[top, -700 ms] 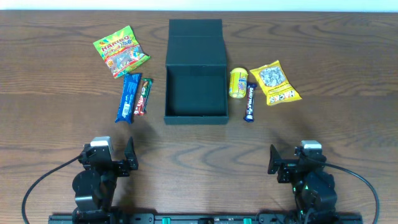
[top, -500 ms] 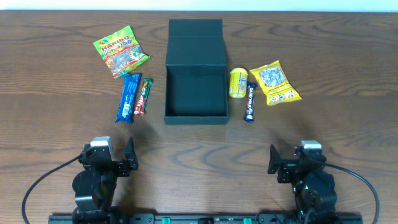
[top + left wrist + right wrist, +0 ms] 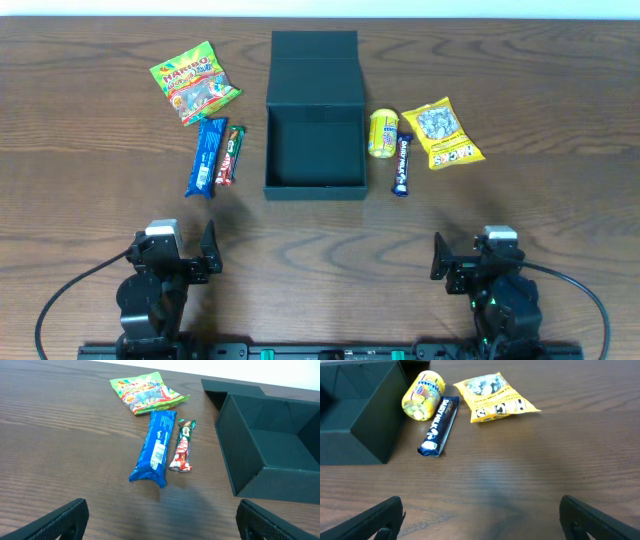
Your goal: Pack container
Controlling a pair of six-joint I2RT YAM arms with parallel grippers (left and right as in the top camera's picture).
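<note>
Container [image 3: 314,190] lid open, snacks [image 3: 207,157] either side, left hand [image 3: 162,517] and right hand [image 3: 482,517] both released

Both the left arm [image 3: 150,295] and the right arm [image 3: 505,300] are matte black with rounded joint housings, and each is topped by a pale grey block [image 3: 157,237]. A thin black cable [image 3: 60,300] loops outward from each base. The left hand [image 3: 160,522] and the right hand [image 3: 480,520] have dark, flat-sided fingers [image 3: 55,521], blurred at close range. The black base rail [image 3: 320,352] carries teal marks.
</note>
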